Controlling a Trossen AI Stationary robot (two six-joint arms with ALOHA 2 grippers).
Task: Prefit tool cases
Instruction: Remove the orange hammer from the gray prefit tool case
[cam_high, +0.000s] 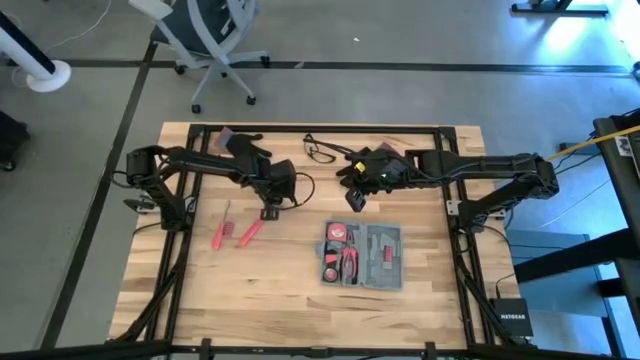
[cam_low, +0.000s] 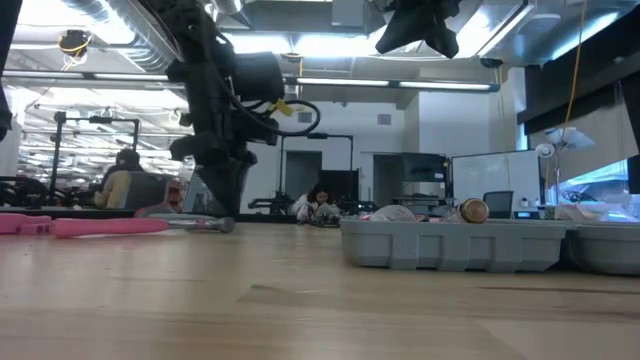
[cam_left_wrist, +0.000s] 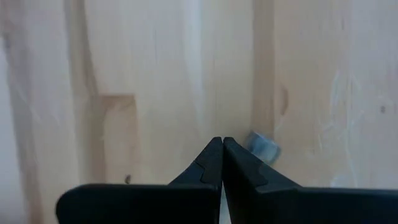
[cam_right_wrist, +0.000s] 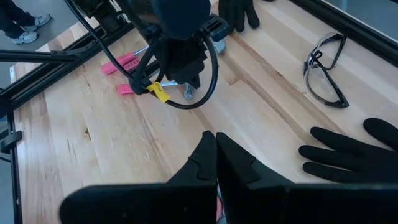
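- On the wooden desk (cam_high: 420, 300), the tool case (cam_high: 362, 256) lies opened flat, toward the near edge; it serves as the landmark below.
- Case contents: red-handled pliers (cam_high: 347, 258) sit in its left half; the grey moulded slots of the right half hold a few small tools, one partly red.
- Left gripper (cam_high: 268, 212): up and to the left of the case, low over the desk, fingers pressed together with nothing between them; a small metal piece (cam_left_wrist: 262, 146) lies on the wood just beside its tips.
- Right gripper (cam_high: 356, 201): directly beyond the case, raised well above the desk, fingers closed and empty.
- Two loose red-handled tools (cam_high: 234, 229) lie left of the case, well apart from it.
- Safety glasses (cam_high: 322, 151) lie beyond the case, near the far edge.
- One black glove (cam_high: 243, 146) rests far left of the glasses; another (cam_right_wrist: 354, 155) lies under the right arm.
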